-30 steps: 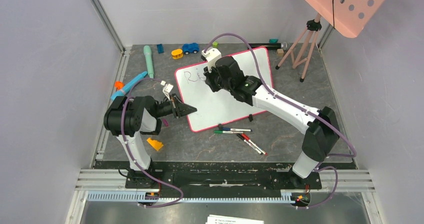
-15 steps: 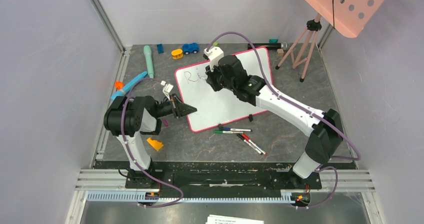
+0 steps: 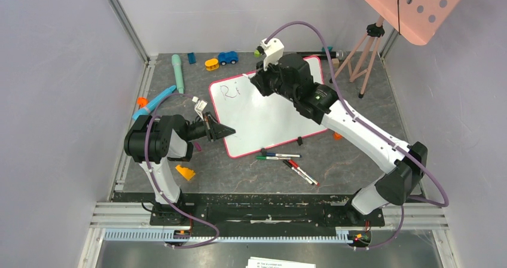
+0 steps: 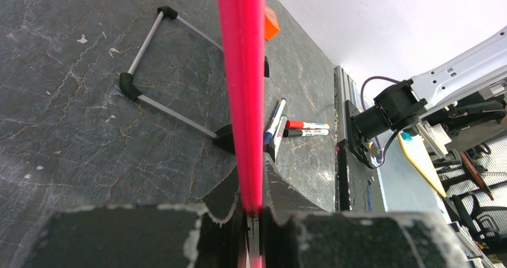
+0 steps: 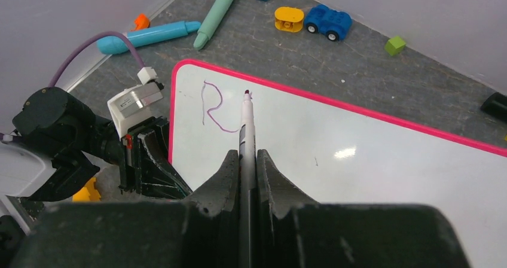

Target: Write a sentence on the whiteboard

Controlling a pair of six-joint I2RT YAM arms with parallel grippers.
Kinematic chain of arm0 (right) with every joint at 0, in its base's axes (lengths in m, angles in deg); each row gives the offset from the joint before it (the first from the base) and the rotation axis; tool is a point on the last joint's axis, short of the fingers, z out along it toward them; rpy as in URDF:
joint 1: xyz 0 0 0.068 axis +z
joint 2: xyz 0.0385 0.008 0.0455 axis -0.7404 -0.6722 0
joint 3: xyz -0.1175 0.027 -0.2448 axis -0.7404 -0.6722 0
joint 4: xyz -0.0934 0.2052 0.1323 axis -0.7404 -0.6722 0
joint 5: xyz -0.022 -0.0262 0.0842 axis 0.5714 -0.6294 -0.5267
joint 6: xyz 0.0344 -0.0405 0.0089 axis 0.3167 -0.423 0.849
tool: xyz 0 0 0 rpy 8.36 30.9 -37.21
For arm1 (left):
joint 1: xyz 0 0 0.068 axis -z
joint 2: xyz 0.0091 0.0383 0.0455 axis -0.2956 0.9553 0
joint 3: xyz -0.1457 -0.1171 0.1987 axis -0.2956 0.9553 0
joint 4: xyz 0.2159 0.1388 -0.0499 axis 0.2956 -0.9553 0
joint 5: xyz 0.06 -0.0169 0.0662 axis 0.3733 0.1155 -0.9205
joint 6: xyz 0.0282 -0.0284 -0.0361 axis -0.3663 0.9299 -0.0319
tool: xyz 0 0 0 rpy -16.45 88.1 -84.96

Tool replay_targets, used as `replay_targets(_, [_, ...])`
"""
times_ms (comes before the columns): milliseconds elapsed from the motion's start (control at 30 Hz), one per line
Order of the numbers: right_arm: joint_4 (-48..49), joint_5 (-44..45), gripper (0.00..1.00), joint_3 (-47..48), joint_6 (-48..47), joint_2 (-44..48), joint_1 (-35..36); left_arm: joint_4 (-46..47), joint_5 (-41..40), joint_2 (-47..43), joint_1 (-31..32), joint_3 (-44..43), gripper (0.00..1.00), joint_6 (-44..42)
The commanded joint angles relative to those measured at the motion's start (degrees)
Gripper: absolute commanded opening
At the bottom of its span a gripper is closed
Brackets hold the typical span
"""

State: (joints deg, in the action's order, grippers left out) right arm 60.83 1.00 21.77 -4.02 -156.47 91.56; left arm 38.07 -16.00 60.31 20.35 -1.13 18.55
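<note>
while left hand [image 3: 222, 131] clamps whiteboard [image 3: 269, 115] rim, right hand [image 5: 245, 163] holds marker [image 5: 246, 121].

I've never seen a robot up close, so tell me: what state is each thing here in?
whiteboard: mostly blank.
sentence: barely started, only "R" and a small second letter.
marker: uncapped, gripped.
left gripper: shut on whiteboard rim.
right gripper: shut on marker.
spare markers: lying loose, untouched.

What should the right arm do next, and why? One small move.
Probably lower the marker tip onto the whiteboard beyond the "R" and continue the word: the right claw grips the marker, the left claw clamps the rim, and little is written.
</note>
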Motion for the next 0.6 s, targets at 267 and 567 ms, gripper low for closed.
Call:
replay_targets(267, [3.8,2.4,0.0,-5.4,3.1,3.0,-0.8,3.0,3.3,1.5,1.5,0.3,0.02,-4.9])
replay_targets(567, [3.8,2.5,0.0,-6.7,2.6,2.1,-1.3,3.0,3.2,1.5,1.6,0.2,0.02,-4.8])
